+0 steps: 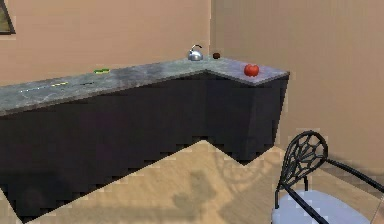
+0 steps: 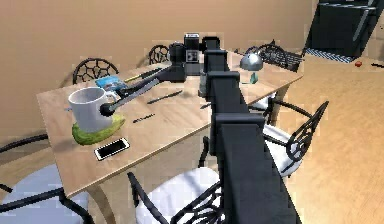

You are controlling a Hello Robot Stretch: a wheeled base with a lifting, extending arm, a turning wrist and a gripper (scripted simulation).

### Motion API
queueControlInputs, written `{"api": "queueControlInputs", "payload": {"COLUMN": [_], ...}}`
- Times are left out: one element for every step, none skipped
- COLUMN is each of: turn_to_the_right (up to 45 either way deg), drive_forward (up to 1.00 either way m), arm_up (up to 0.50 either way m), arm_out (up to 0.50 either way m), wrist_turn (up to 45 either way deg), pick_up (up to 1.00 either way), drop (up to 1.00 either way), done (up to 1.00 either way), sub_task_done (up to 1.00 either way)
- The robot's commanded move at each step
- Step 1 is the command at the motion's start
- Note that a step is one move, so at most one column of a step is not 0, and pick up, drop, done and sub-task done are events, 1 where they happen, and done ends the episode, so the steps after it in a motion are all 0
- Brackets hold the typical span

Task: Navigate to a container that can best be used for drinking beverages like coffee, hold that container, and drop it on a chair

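Wooden table [image 2: 170,115], mug [image 2: 88,103], gripper [image 2: 118,100], phone [image 2: 112,149], chair [image 2: 185,190]

The mug [image 2: 88,104] is looking glossy and smooth, the table [image 2: 175,125] is showing matt pale wood, and that kettle [image 1: 195,53] is gleaming like polished metal.

A: What's ahead of you, apart from the job?
B: In the forward view you'll find a dark counter [image 1: 120,80] with a grey top across the upper half. A kettle [image 1: 195,53] sits at its inner corner, a red fruit [image 1: 251,69] near its right end, and a small green thing [image 1: 101,70] left of middle.
A: And to the side?
B: You get a wooden table [image 2: 175,125]. A phone [image 2: 112,149] lies at lower left, and pens [image 2: 166,97] lie near the middle.
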Motion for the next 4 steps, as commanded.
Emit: {"api": "queueControlInputs", "payload": {"turn_to_the_right": [0.0, 0.0, 0.0, 0.0], "drive_forward": [0.0, 0.0, 0.0, 0.0], "arm_up": [0.0, 0.0, -0.44, -0.5], "arm_out": [0.0, 0.0, 0.0, 0.0], "wrist_turn": [45.0, 39.0, 0.0, 0.0], "pick_up": [0.0, 0.0, 0.0, 0.0], "drop": [0.0, 0.0, 0.0, 0.0], "done": [0.0, 0.0, 0.0, 0.0], "sub_task_done": [0.0, 0.0, 0.0, 0.0]}}
